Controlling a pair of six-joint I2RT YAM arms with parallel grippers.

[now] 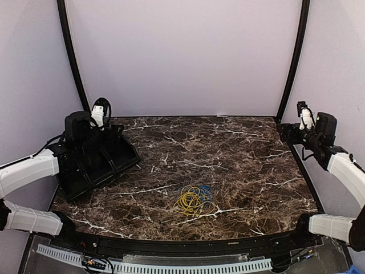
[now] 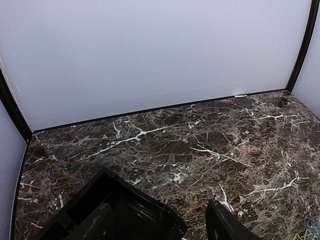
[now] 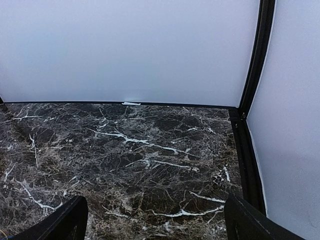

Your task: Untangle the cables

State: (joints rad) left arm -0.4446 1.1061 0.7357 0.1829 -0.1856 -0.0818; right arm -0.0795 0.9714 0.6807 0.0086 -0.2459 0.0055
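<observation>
The cables [image 1: 194, 200] lie in one tangled bundle on the marble table, near the front edge at the middle, with yellow loops over thin blue ones. A small part of the cables [image 2: 309, 231] shows in the bottom right corner of the left wrist view. My left gripper [image 1: 105, 134] hovers at the far left over a black tray, well away from the bundle. Its jaws stand open and empty [image 2: 160, 227]. My right gripper [image 1: 290, 131] is at the far right edge, also far from the cables, open with only table between its fingers [image 3: 157, 225].
A black tray [image 1: 122, 145] with dividers sits at the table's left side, and its rim [image 2: 135, 192] lies just under the left gripper. Black frame posts [image 3: 255, 55] stand at the back corners, and white walls close in three sides.
</observation>
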